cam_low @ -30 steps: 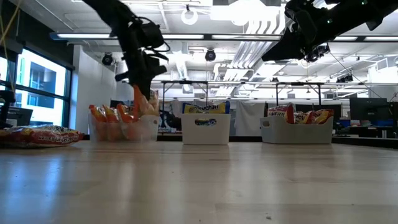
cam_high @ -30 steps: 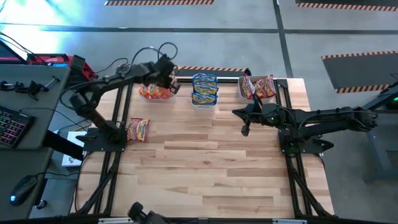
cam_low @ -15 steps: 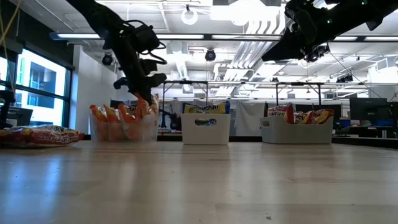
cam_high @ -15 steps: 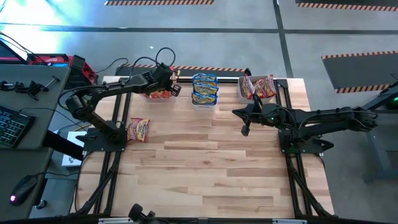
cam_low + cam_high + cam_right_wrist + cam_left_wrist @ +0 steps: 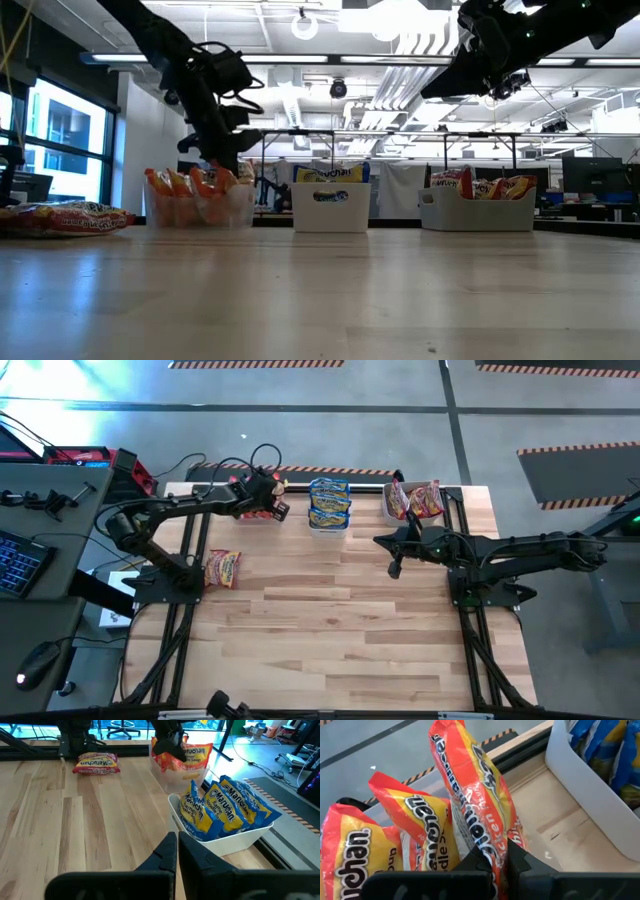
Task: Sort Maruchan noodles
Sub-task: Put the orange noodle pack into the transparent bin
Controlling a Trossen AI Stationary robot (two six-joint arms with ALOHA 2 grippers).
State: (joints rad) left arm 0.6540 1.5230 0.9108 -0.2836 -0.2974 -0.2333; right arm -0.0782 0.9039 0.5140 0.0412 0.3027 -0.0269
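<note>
My left gripper [image 5: 270, 506] is shut on an orange Maruchan packet [image 5: 470, 795] and holds it in the clear bin [image 5: 250, 512] at the table's far left, among other orange packets [image 5: 415, 835]. My right gripper [image 5: 395, 568] hangs shut and empty above the table's right half, near the white bins. One loose dark red packet [image 5: 222, 568] lies flat on the table by the left edge. Blue packets stand in the middle white bin [image 5: 329, 503], and red-and-white packets in the right white bin [image 5: 413, 500]. My left gripper pinches the orange packet between its two fingers at one end [image 5: 492, 847]. The fingers slant down from above toward the bin. The packet stands up past the fingertips, among the other orange packets [image 5: 205, 182] in the clear bin; its far end is in plain view.
The three bins stand in a row along the far edge. The dark frame rails [image 5: 190, 540] run along the left and right table edges. The wooden top [image 5: 330, 630] stretches bare from the middle to the near edge.
My left gripper has gone down toward the clear bin, still shut on the orange packet. The packet hung above the bin's rim a second ago and now sits down among the other orange packets.
</note>
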